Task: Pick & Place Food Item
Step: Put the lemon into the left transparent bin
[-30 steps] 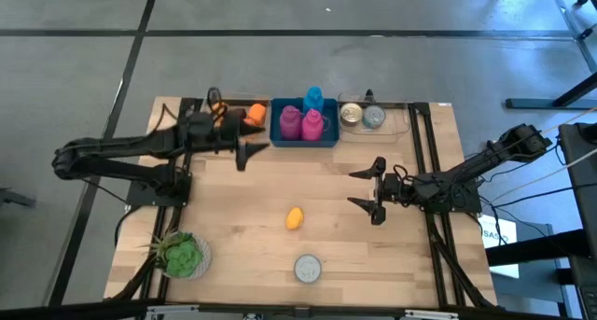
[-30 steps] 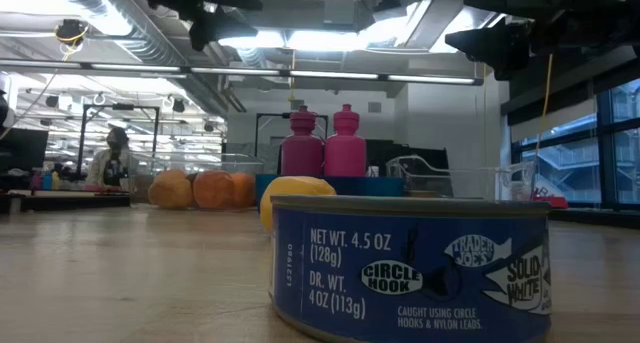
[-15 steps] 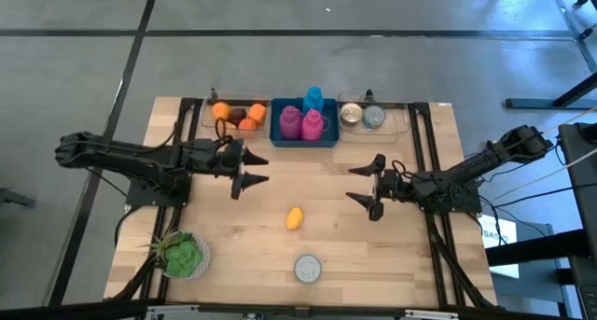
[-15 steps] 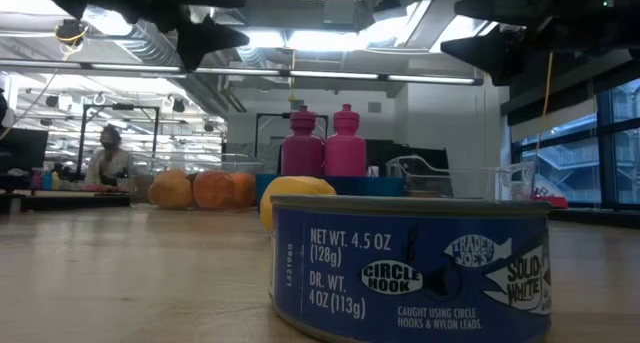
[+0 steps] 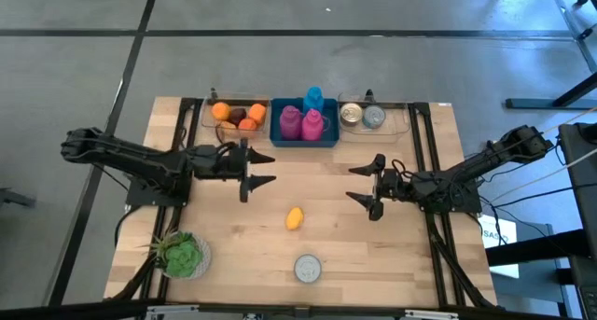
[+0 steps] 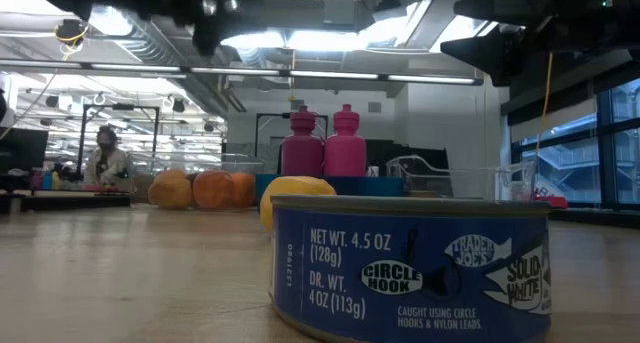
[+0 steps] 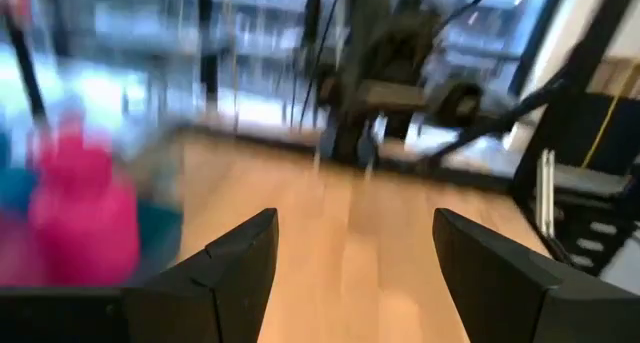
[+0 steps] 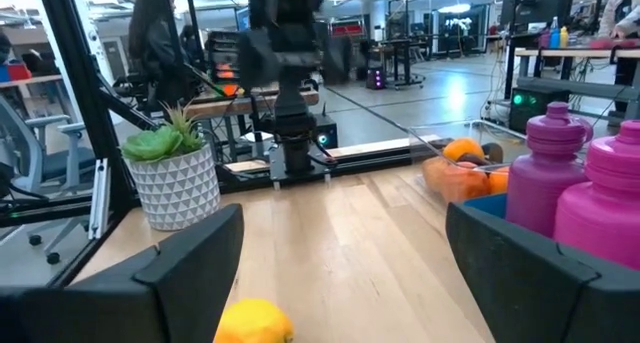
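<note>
Wooden counter (image 5: 336,255) under bright workshop lights, and both arms are hovering over the middle of it. Left hand (image 5: 260,175) sits out over the bare wood with its fingers spread and nothing between them — pointing toward the centre. Right hand (image 5: 360,186) faces it from the other side, jaws wide apart, empty too. Between them and a little nearer the front edge lies the lemon (image 5: 294,217), alone on the wood, touched by neither hand. Closer still to the front edge sits a tuna can (image 5: 308,267), upright. Along the back edge: a clear tray of oranges (image 5: 235,116), a blue bin (image 5: 304,136) with pink bottles (image 5: 300,123), and a clear tray holding cans (image 5: 362,117). Potted succulent (image 5: 180,254) at the left front corner — and a person (image 6: 105,156) far off in the room.
</note>
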